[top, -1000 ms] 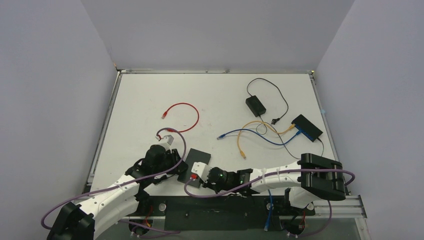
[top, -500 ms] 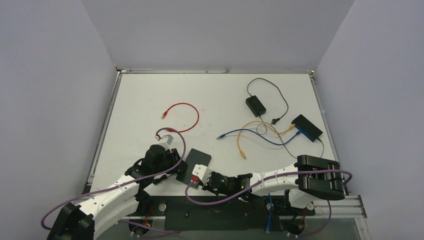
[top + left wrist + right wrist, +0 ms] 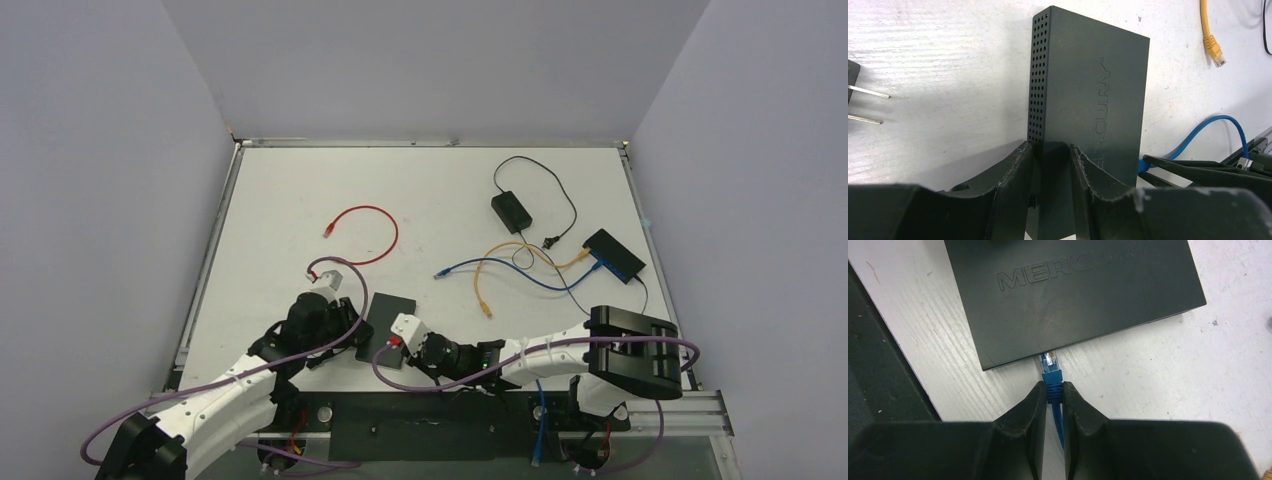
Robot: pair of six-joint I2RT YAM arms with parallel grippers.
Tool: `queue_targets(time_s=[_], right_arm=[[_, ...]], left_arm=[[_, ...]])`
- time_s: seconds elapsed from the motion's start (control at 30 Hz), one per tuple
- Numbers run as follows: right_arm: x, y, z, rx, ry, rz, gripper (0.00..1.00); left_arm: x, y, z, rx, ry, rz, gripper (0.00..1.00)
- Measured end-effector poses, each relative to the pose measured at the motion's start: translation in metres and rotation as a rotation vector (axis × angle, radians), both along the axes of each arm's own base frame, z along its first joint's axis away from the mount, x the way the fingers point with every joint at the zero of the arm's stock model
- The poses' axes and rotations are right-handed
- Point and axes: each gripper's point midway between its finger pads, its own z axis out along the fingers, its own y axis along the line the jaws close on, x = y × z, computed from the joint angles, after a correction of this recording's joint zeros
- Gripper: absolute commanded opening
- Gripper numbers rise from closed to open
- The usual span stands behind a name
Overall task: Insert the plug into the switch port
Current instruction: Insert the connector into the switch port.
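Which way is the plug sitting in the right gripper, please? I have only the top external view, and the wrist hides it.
Observer: The right gripper pinches the blue plug by its rear, with the clear tip pointing at the switch.
Operator: Is the tip at a port?
Observer: The tip meets the switch's near edge, and most of the plug shows outside. The port opening itself is hidden.
Operator: Is the left gripper steadying the switch?
Observer: Yes, the left gripper is closed across one end of the switch, next to its perforated side.
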Motion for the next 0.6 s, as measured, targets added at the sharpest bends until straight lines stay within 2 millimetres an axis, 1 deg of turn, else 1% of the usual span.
queue_targets(time_s=[0.27, 0.6], right_arm=[[0.0042, 0.0036, -0.0016, 0.066, 0.068, 0.04, 0.0], [0.0053, 0.0054, -0.0014, 0.083, 0.115, 0.103, 0.0]], left_arm=[[0.0035, 0.0004, -0.0002, 0.003, -0.018, 0.021, 0.26], [0.0069, -0.0002, 0.0005, 0.005, -0.037, 0.043, 0.25]])
